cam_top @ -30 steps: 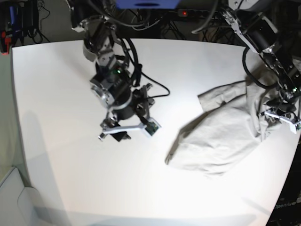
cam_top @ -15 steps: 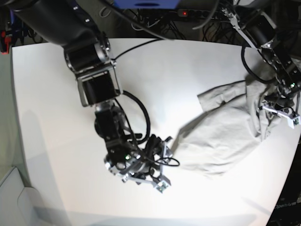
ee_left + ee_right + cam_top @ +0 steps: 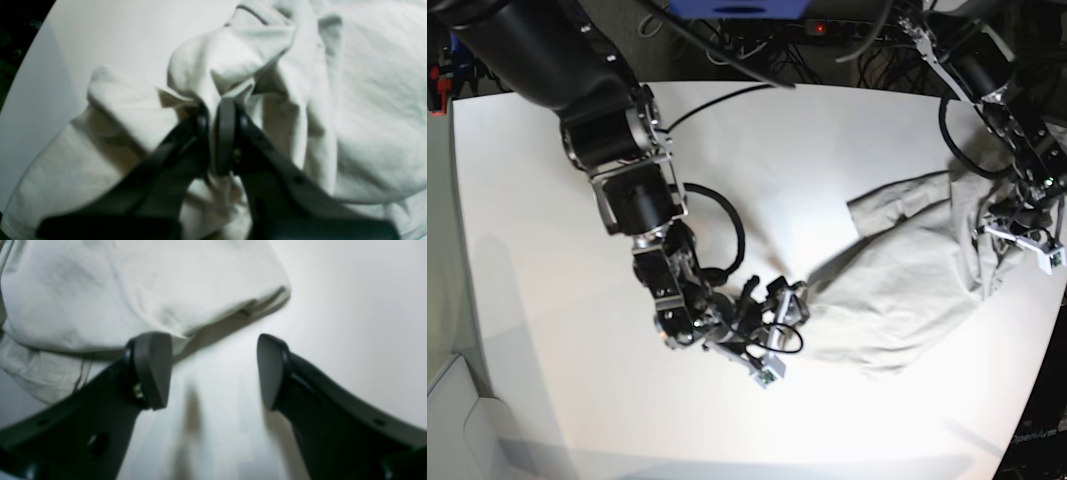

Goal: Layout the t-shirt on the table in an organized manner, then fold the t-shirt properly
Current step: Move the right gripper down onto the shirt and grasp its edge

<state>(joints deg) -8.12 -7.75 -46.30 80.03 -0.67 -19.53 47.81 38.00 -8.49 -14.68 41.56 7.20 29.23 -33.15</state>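
White and glare-washed, the table (image 3: 547,200) fills most of the base view, with dark cables and equipment crowding the strip beyond its far edge. No container shows anywhere on it. The t-shirt (image 3: 907,280) lies crumpled on the right half of the frame, bunched into folds rather than spread, one edge rising toward the right border.

At that right border the left gripper (image 3: 1017,235) is clamped on a raised bunch of the shirt; in the left wrist view its dark fingers (image 3: 225,133) press nearly together with cloth pinched between them. Most of the shirt's shape there is blurred and cut off by the frame.

Lower centre of the base view, the right gripper (image 3: 777,335) sits just beside the shirt's left edge. In the right wrist view its jaws stand wide apart over bare table, one pad (image 3: 151,368) overlapping the hem; contact cannot be made out.
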